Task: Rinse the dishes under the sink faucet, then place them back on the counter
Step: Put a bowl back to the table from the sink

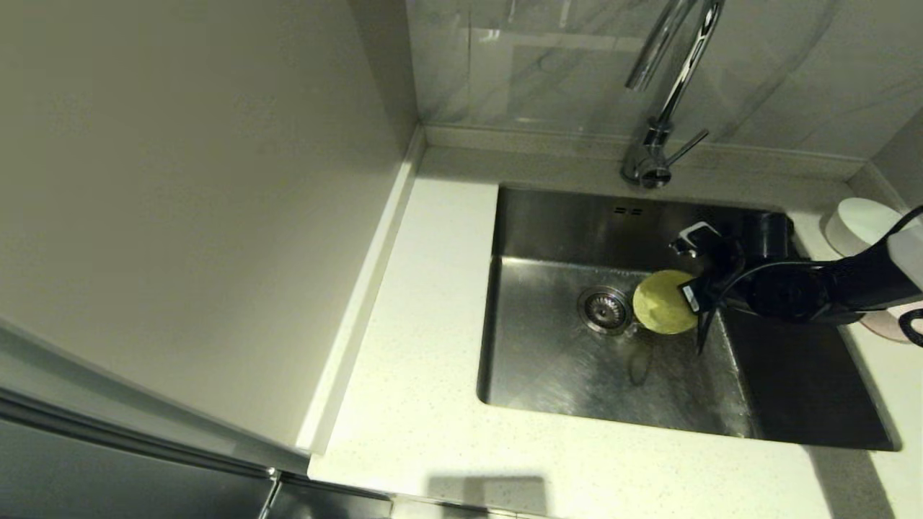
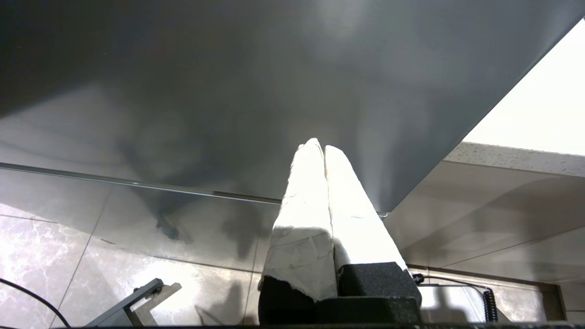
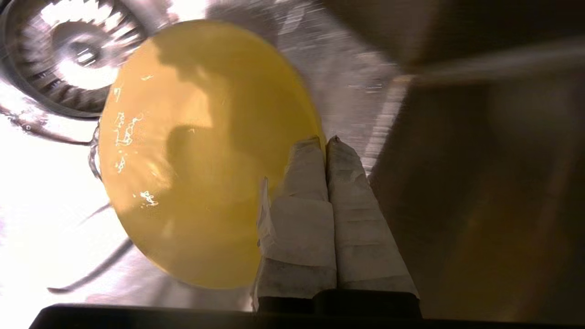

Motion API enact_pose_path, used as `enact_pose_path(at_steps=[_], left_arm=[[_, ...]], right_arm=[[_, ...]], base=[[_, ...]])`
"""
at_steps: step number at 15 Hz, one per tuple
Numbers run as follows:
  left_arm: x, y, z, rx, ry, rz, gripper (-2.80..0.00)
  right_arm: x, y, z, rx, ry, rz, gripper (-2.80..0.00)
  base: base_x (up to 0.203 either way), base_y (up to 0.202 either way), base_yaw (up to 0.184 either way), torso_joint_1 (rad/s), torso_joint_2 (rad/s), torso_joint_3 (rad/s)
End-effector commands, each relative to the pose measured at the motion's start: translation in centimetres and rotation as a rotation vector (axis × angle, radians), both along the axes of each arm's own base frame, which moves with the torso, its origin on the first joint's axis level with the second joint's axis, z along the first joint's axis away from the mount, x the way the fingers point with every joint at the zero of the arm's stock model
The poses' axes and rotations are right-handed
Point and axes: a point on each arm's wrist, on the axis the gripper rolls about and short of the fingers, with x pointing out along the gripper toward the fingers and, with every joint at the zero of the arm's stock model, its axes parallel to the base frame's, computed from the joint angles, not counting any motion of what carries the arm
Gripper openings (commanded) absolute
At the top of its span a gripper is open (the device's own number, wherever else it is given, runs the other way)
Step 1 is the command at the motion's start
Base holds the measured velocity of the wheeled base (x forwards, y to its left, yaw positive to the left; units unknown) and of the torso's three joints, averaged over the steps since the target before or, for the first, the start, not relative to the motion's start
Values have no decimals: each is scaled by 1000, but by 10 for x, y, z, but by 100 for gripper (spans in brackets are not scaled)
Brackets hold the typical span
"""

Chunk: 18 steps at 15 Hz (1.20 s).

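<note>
The right gripper (image 1: 694, 294) reaches in from the right edge of the head view, over the middle of the sink (image 1: 555, 360), and its jaws are pinched tight on the rim of the yellow bowl (image 1: 662, 303), with only the thin wall of the bowl between the wrapped fingers (image 3: 299, 201). The bowl is held tilted, its open face turned toward the drain strainer (image 1: 604, 309), which lies just beside it to the left in the head view. In the right wrist view the yellow bowl (image 3: 201, 151) fills the centre of the frame, small bright droplets glint on its inner surface, and the strainer (image 3: 68, 50) sits at the upper left behind it. The faucet (image 1: 667, 101) stands at the top centre-right of the head view, behind the back wall of the sink, its spout curving out of the frame above. On the counter (image 1: 411, 404) at the right edge of the head view, the white bowl (image 1: 858, 223) rests behind the arm, and a sliver of the pale pink bowl (image 1: 888, 324) shows just below the arm, mostly hidden by it. The left gripper (image 2: 323, 151) is out of the head view; its own wrist view shows it parked low beside a dark cabinet front above a tiled floor, the two wrapped fingers (image 2: 304, 205) pressed together with nothing between them.
</note>
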Motion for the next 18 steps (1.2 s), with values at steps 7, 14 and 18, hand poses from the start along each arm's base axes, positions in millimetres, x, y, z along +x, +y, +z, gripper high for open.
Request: enact_pose_path(at_steps=[7,14,18], left_arm=[[0,0,0,0,-2,0,-280],[0,0,0,0,-2,0,-280],[0,0,0,0,-2,0,-280]], right_arm=[[-56,-13,118,-40,-302,-30,-280],[-108,-55,184,-159,-515,-34,-280],[-117,-72,207,-243,-843,-15,-280]], base=[[0,0,0,0,0,0],[0,0,0,0,0,0],[0,0,0,0,0,0]])
